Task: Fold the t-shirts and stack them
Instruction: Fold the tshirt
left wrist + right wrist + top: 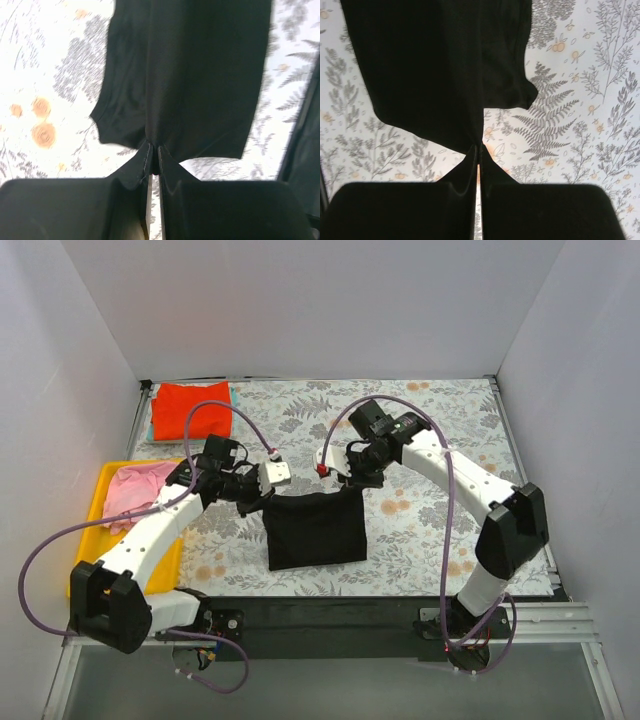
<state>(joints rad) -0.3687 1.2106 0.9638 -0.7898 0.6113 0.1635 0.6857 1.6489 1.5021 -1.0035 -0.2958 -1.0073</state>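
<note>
The black t-shirt (314,530) hangs and lies as a folded rectangle in the middle of the table. My left gripper (264,502) is shut on its upper left corner, and my right gripper (352,488) is shut on its upper right corner. In the left wrist view the black cloth (200,75) hangs from the closed gripper (154,150). In the right wrist view the cloth (435,70) hangs from the closed gripper (479,147). A red-orange t-shirt (191,409) lies folded at the back left on a teal one (152,427). A pink t-shirt (133,490) lies crumpled in the yellow tray (106,480).
The floral table cloth (440,440) covers the table. White walls enclose the back and both sides. The yellow tray stands at the left edge. A black rail (340,610) runs along the near edge between the arm bases.
</note>
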